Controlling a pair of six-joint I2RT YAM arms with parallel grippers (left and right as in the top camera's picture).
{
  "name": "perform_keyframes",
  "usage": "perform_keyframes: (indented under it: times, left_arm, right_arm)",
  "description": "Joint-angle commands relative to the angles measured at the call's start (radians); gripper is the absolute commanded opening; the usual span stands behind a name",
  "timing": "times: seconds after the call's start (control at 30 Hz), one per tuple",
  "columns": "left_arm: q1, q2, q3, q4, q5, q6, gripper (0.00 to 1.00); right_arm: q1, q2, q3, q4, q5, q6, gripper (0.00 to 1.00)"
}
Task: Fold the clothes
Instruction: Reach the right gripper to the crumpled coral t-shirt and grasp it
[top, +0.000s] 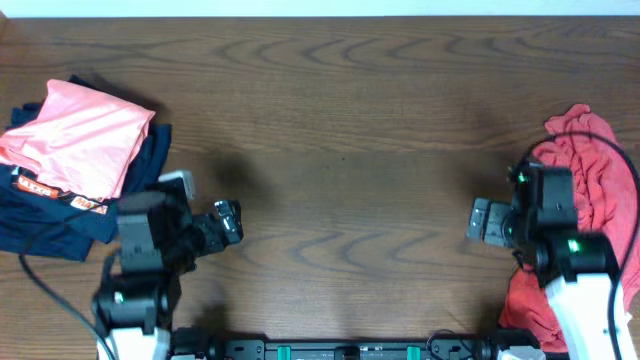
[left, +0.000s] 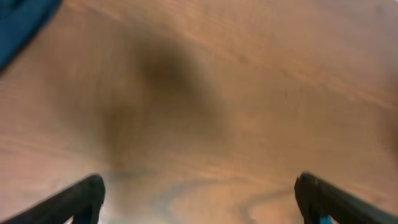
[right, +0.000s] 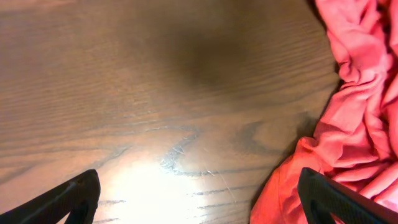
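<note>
While the red shirt (top: 578, 150) lies crumpled at the bench's (top: 350, 100) right edge, left tool (top: 232, 222) and right tool (top: 482, 220) hover spread and empty; folding seems not begun, so next the shirt needs grabbing and flattening

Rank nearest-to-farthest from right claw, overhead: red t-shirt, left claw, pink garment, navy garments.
1. Red t-shirt, right side, beside right claw.
2. Left claw, left-centre.
3. Pink garment and navy garments, far left, stacked: too close to call.

The t-shirt (right: 367, 106) is matt, creased cloth; the table (right: 155, 93) is smooth, grained, slightly glossy wood.
</note>
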Motion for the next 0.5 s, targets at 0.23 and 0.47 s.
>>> perform_keyframes:
  times: [0.23,0.47]
  left_arm:
    - [0.004,0.157,0.093,-0.092,0.013,-0.007,0.98]
    - [0.004,0.160,0.093,-0.092,0.013,-0.007,0.98]
  right_arm:
    - [-0.137,0.240,-0.073,-0.109,0.222,0.385,0.99]
    - [-0.242,0.259,-0.189,-0.038,0.191,0.418,0.93]
